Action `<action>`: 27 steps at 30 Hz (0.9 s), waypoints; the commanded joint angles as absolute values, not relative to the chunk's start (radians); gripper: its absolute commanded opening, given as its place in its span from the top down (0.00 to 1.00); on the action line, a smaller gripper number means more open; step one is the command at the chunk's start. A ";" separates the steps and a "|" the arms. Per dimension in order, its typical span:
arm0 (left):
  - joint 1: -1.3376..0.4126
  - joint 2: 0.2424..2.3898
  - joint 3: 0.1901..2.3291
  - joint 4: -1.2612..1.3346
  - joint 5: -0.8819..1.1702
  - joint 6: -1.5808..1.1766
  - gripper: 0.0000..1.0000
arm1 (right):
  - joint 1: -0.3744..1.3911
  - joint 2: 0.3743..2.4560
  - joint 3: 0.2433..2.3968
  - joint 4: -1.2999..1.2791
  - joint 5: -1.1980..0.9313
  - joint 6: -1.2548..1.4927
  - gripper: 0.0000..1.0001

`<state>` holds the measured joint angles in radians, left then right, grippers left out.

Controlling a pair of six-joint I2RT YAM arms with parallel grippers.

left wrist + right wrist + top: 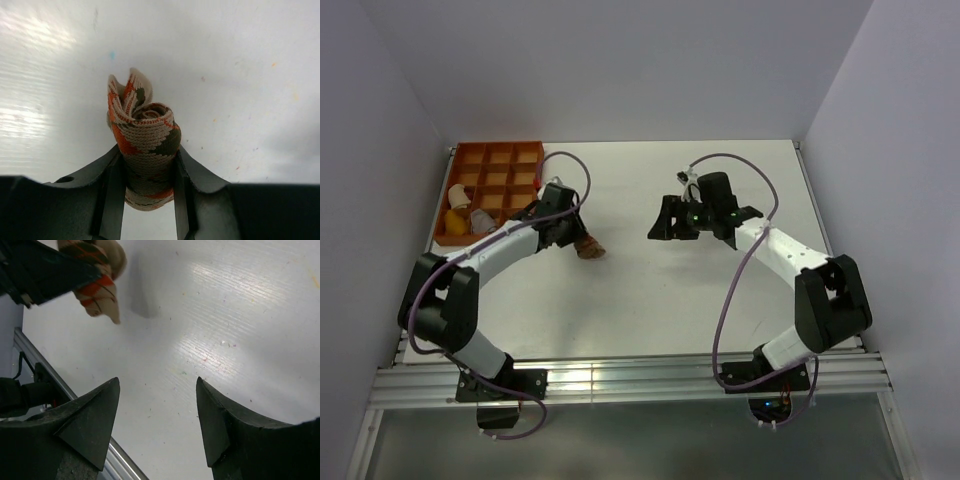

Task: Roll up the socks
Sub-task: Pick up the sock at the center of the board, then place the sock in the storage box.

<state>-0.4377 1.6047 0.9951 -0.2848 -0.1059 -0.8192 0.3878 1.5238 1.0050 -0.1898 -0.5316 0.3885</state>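
Argyle sock (pixel 147 142), rolled into a tight spiral, is clamped in the left gripper (pixel 148 167) over the glossy white table (pixel 650 290) (faintly scuffed and speckled). The right gripper (pixel 157 405) hangs spread and empty nearby, and plain pale walls (pixel 620 60) enclose it all.

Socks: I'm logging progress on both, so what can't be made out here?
- Argyle sock, left wrist view: lower end hidden between the left gripper's fingers.
- Same sock, right wrist view: cut off by the top edge.
- Second sock: pale things in the tray, top view, too small to identify.
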 commanded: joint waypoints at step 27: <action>-0.195 1.649 1.224 -0.295 -0.937 -0.609 1.00 | 0.388 1.373 0.927 -0.118 -0.584 0.325 0.30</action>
